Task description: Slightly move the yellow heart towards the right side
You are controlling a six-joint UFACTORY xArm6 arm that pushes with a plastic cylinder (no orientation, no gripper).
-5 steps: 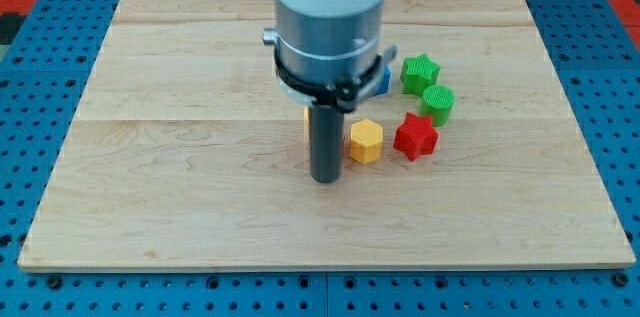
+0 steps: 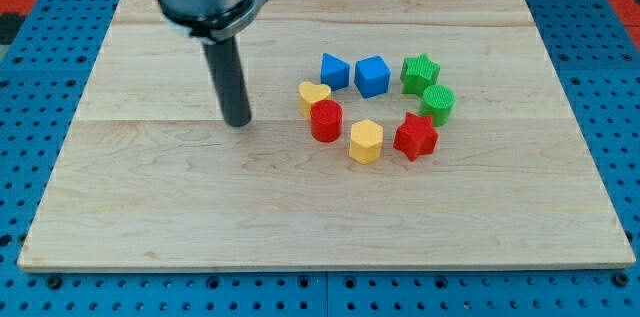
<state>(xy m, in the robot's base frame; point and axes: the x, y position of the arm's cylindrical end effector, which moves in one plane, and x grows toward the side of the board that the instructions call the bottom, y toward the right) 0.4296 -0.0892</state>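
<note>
The yellow heart lies on the wooden board, at the left of a ring of blocks. It touches the red cylinder just below it. My tip rests on the board to the left of the heart, about a block and a half away, touching no block. The rod rises from it to the arm at the view's top left.
The ring also holds a blue triangle, a blue cube, a green star, a green cylinder, a red star and a yellow hexagon.
The arm has moved to the view's left and up, from just beside the yellow hexagon to the left of the heart. Blocks it hid now show. The blocks seen before sit as before.
</note>
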